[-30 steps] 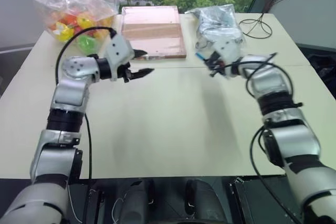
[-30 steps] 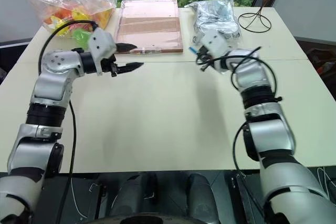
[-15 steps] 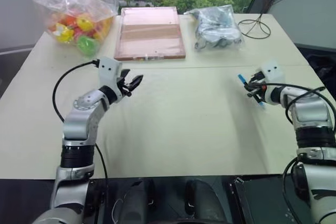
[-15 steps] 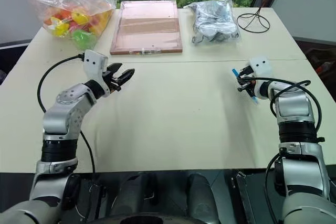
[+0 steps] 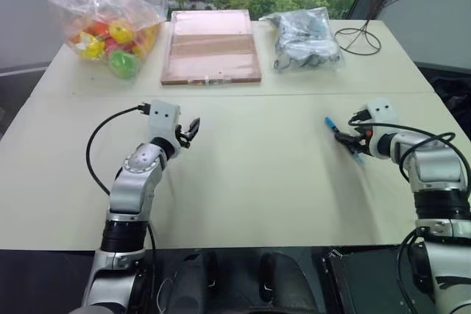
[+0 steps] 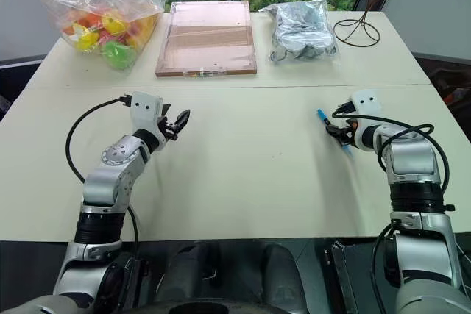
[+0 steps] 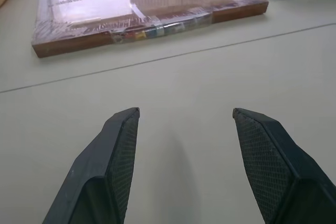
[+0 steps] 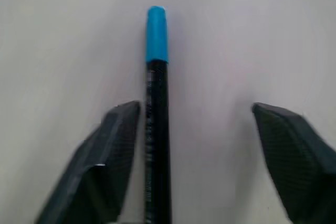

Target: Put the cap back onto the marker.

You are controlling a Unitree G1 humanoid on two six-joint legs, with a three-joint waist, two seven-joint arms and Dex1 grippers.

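Marker [image 8: 156, 129] with cap [image 8: 156, 34] lies between spread right fingers [image 8: 113, 150]; left fingers [image 7: 113, 150] spread over bare bench [image 5: 257, 174], tray [image 5: 212, 45] beyond

Soft, even daylight from the windows; right wrist view slightly blurred.

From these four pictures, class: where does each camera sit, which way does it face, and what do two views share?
Head views: high, looking down over the table; both arms show.
Left wrist view: low, facing the wooden tray; its open fingers show.
Right wrist view: looking down on the marker between its spread fingers.
Shared: head and left wrist views both show the tray.
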